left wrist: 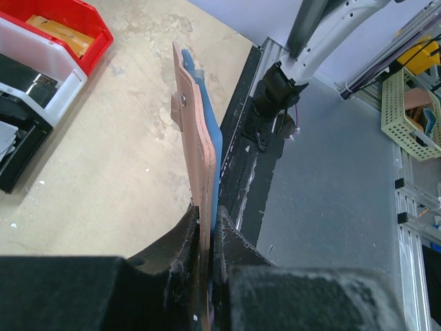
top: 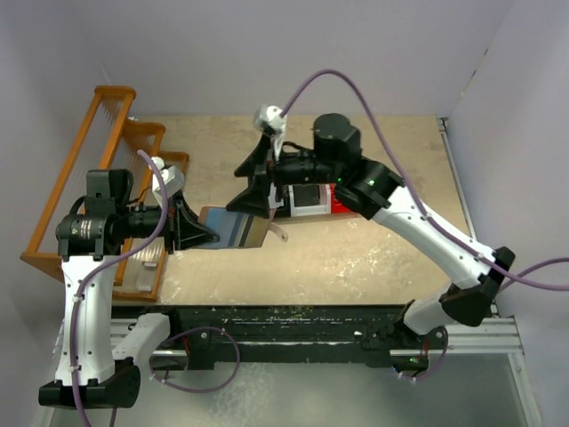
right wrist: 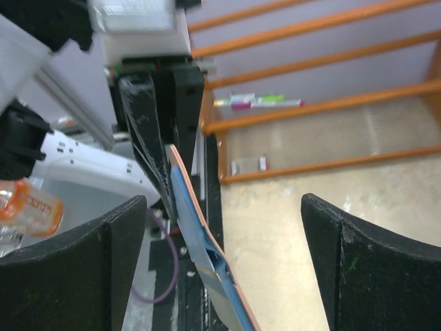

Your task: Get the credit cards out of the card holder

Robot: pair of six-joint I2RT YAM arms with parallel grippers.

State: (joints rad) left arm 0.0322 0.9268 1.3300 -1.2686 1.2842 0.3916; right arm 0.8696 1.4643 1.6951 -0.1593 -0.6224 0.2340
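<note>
two claws | left claw (left wrist: 207, 231) pinching card holder (left wrist: 198, 138) by one end, on edge above desk (left wrist: 103, 172) | right claw (right wrist: 220, 258) spread wide, holder's free end between its fingers

Card holder (top: 233, 228) right of left end effector (top: 206, 233), before bins (top: 341, 208)

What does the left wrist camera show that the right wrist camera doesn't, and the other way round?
Only the left wrist view shows the red bin, white bin and black bin, plus the right arm's base. Only the right wrist view shows the orange rack and the open right hand. Both show the card holder, edge-on, pinched in the left hand.
</note>
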